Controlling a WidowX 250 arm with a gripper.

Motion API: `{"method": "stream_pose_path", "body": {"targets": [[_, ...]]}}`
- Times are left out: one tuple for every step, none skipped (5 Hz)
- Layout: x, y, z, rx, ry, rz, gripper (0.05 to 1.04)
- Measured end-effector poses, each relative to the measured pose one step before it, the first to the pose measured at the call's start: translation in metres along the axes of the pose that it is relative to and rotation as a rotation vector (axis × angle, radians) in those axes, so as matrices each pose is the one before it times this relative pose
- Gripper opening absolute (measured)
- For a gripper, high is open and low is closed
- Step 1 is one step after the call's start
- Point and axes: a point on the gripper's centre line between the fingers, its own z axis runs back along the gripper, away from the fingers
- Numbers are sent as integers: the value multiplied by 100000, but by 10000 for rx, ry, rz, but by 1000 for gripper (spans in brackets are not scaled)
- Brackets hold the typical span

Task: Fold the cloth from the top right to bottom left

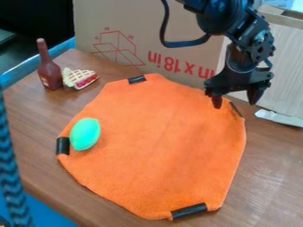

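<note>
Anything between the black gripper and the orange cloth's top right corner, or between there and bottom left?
Nothing visible separates the open gripper from the orange cloth at its top right corner. Toward bottom left, a mint-green oval object lies on the cloth beside the black strip, likely obstructing the fold.

Brown wood-look table [29,133]; cardboard panel [136,26] upright along far side, red line drawing and print. Paler panel [290,66] at right. Blue edging [12,75] far left, dark background behind. Soft sheen on tabletop, right.
</note>
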Motion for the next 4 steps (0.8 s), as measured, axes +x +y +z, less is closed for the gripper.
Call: {"method": "stream_pose_path", "body": {"targets": [[-413,73,-1486,180,127,71,999],[-86,-175,-930,46,35,80,999],[-204,-126,-1199,93,76,-6,999],[12,-752,-449,-43,24,4,969]]}}
